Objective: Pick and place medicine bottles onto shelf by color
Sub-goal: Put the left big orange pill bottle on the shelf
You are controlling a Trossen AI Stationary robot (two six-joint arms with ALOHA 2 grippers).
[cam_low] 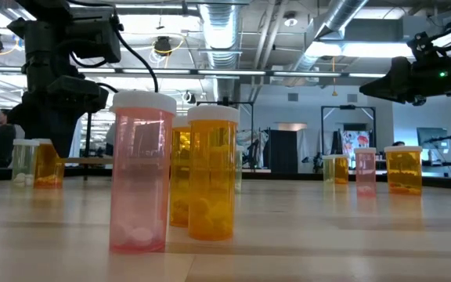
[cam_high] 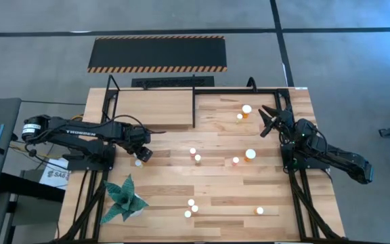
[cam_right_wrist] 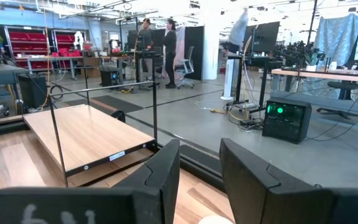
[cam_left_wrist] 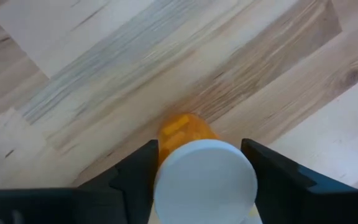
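Note:
Near the table's left edge stands an orange medicine bottle (cam_left_wrist: 182, 127) with a white cap (cam_high: 139, 163). My left gripper (cam_high: 141, 156) reaches down over it and is shut on it. My right gripper (cam_high: 271, 120) hovers part open and level over the table's far right, holding nothing. The shelf (cam_high: 151, 108), a light wooden board in a black frame, sits at the far left of the table and also shows in the right wrist view (cam_right_wrist: 86, 134). Several other bottles stand upright on the table, among them a pink one (cam_low: 141, 176) and an orange one (cam_low: 211, 176). My left gripper has the bottle's white cap (cam_left_wrist: 166, 186) between its two fingers (cam_left_wrist: 135, 177), one on each side. The fingers come from above, pointing down. The bottle stands upright with its base on the table.
Loose bottles stand at the far right (cam_high: 247, 109), in the middle (cam_high: 195, 154) (cam_high: 250, 154) and near the front (cam_high: 191, 207) (cam_high: 260, 211). A green paper plant (cam_high: 124, 198) sits at the near left. A black hazard-striped panel (cam_high: 158, 53) lies beyond the table.

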